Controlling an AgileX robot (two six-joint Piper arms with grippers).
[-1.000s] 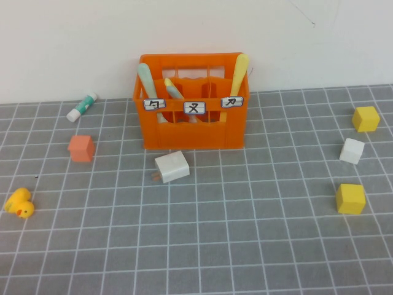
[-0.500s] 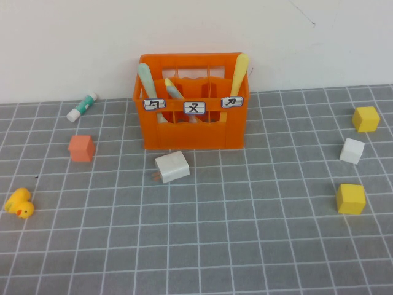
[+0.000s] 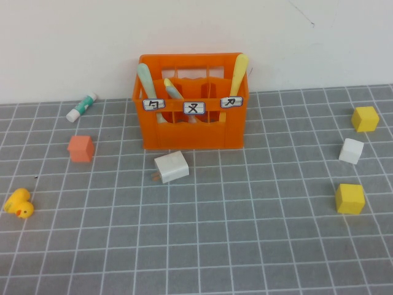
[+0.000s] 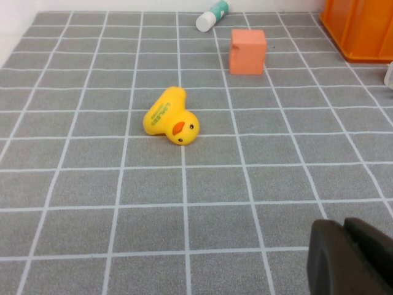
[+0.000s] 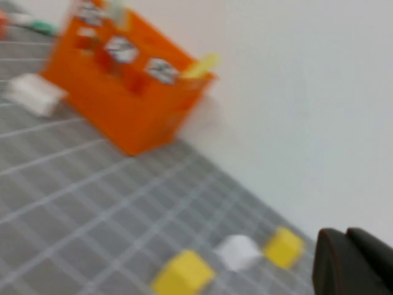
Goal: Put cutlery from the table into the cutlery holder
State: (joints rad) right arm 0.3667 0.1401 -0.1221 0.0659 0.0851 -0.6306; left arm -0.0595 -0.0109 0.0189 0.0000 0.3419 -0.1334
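The orange cutlery holder (image 3: 191,132) stands at the back of the grey table (image 3: 245,246), by the wall. A mint-green spoon (image 3: 145,78) leans in its left compartment. A yellow piece (image 3: 240,69) stands in the right one. A yellow-tipped greyish piece leans in the middle. No cutlery lies on the table. Neither arm shows in the high view. My left gripper (image 4: 344,226) is shut and empty, low over the table near the duck. My right gripper (image 5: 346,235) is shut and empty, right of the holder (image 5: 129,92).
A white-and-green tube (image 3: 82,106), an orange-pink cube (image 3: 81,148) and a yellow duck (image 3: 19,203) lie on the left. A white block (image 3: 171,166) sits in front of the holder. Two yellow cubes (image 3: 350,198) and a white cube (image 3: 351,150) lie on the right.
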